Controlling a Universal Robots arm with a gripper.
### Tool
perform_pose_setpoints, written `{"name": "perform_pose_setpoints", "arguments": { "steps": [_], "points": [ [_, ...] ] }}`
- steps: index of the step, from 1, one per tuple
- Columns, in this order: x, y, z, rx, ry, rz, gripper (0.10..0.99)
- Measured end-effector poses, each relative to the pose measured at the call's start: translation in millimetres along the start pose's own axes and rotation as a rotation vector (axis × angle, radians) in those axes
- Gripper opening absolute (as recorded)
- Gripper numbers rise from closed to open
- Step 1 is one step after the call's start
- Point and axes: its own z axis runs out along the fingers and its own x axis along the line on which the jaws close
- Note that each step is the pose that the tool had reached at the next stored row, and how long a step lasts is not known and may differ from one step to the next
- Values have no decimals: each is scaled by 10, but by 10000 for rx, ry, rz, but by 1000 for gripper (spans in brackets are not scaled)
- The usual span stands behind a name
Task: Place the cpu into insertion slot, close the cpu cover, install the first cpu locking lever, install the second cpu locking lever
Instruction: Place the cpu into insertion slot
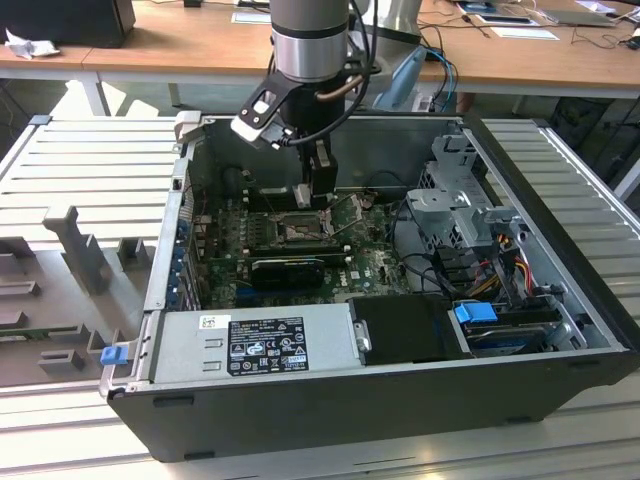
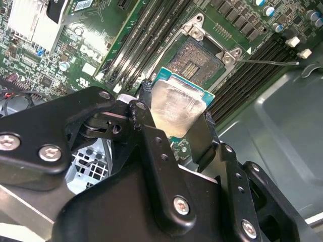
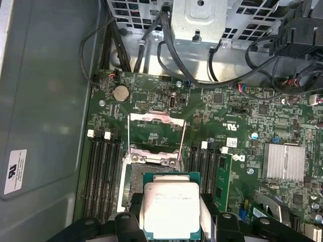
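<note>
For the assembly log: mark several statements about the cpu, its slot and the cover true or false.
1. The gripper is shut on the cpu. True.
2. The cpu sits in the insertion slot. False: the gripper holds it clear of the slot, whose contact field lies bare.
3. The cpu cover is closed over the slot. False: it stands flipped open beside it.
4. The green board lies inside an open computer case. True.

I see my arm (image 1: 308, 40) reaching straight down. Its hand (image 1: 318, 192) points downward, fingers (image 2: 154, 141) pinching the cpu (image 2: 176, 108).
</note>
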Motion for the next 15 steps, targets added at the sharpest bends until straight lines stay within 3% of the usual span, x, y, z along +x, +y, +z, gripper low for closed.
{"name": "perform_pose_setpoints", "arguments": {
  "steps": [15],
  "points": [
    [0, -5, 36, 9, -9, 132, 525]
  ]
}}
